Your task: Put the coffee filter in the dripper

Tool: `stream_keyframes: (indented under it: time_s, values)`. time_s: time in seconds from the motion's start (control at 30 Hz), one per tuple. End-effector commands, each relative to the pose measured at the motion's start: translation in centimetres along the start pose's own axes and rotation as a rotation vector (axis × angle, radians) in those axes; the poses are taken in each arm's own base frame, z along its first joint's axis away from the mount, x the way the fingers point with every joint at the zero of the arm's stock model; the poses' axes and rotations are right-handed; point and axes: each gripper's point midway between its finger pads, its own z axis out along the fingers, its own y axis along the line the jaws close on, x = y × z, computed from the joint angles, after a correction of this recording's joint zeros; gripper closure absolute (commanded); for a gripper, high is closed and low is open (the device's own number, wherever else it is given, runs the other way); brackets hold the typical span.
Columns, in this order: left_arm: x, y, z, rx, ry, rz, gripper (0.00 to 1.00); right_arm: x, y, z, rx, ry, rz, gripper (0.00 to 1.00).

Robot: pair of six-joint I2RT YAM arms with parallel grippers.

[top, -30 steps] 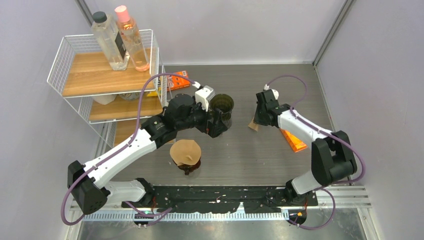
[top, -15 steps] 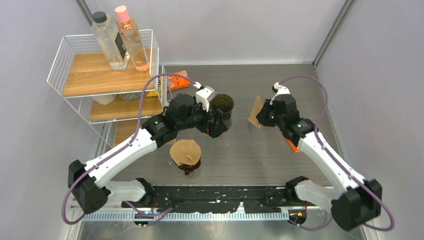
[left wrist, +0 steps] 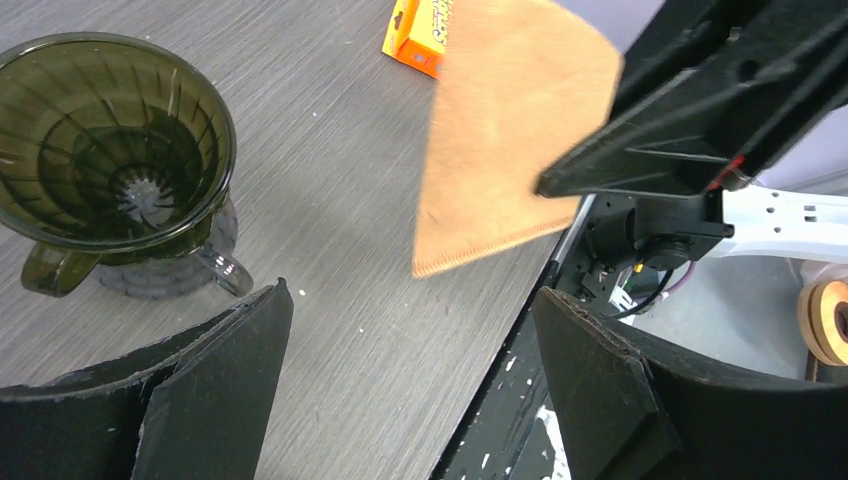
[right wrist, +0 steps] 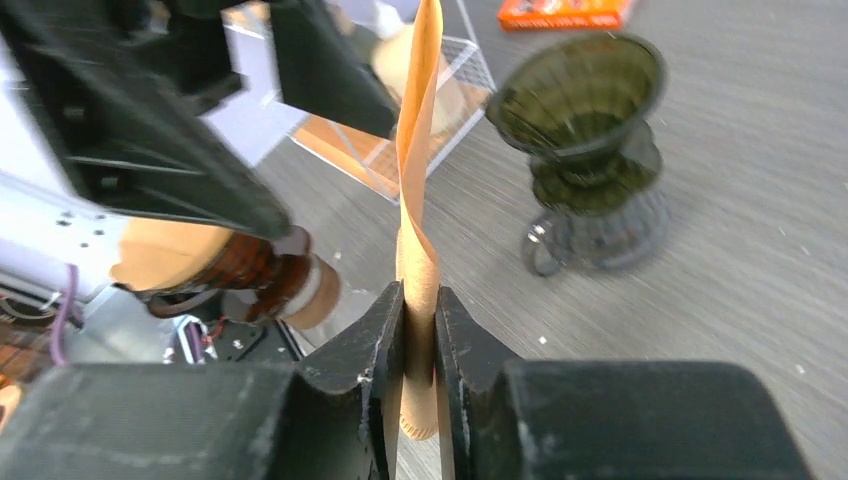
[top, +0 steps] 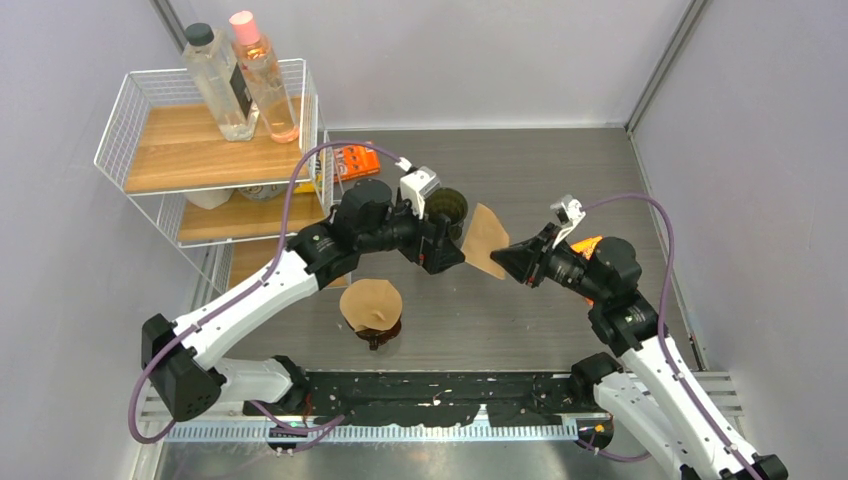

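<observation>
While the right tool [right wrist: 420, 300] pinches the coffee filter [top: 484, 240] tight by one edge, the paper hangs in the air over the middle of the table [top: 560, 165], just to the right of the dripper [left wrist: 110, 130]. It is not in the dripper yet. The dripper stands upright toward the back edge of the table, and its cup is bare inside. The left tool [left wrist: 412, 295] is spread wide and holds nothing. It sits close to the dripper, on the side nearer the front edge. From above, the arm hides part of the dripper, so it is hard to say if the two touch. The left wrist view suggests they are just apart.

A few things could go wrong from here. The filter looks flat and a bit twisted, not opened into a cone. If it goes in like that, it may lie on its side or stick up over the rim. The paper is thin and floppy and is held by a small bit only, so it could slip out, bend or tear if it rubs the rim. The dripper looks light. A bump from either tool could tip it or push it along the table. The two tools are near each other too, so they might knock together.
</observation>
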Motion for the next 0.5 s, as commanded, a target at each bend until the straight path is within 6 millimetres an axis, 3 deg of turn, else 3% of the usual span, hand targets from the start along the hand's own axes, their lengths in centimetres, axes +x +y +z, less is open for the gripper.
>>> stream_keyframes:
  time_s: [0.0, 0.1, 0.27, 0.47]
  values:
    - [-2.5, -2.0, 0.3, 0.088, -0.056, 0.002, 0.01, -3.2, 4.5, -0.8, -0.213, -0.138, -0.072, 0.78]
    - [-2.8, -3.0, 0.4, 0.138, -0.056, -0.009, 0.01, -4.0, 5.7, -1.0, -0.276, -0.173, -0.044, 0.78]
    - [-3.2, -4.8, 0.4, 0.24, -0.063, -0.01, 0.1, -4.4, 5.6, -0.4, -0.279, -0.176, -0.014, 0.78]
    - [-3.3, -5.7, 0.8, 0.281, -0.058, -0.012, 0.41, -4.4, 5.1, 0.3, -0.272, -0.171, 0.01, 0.78]
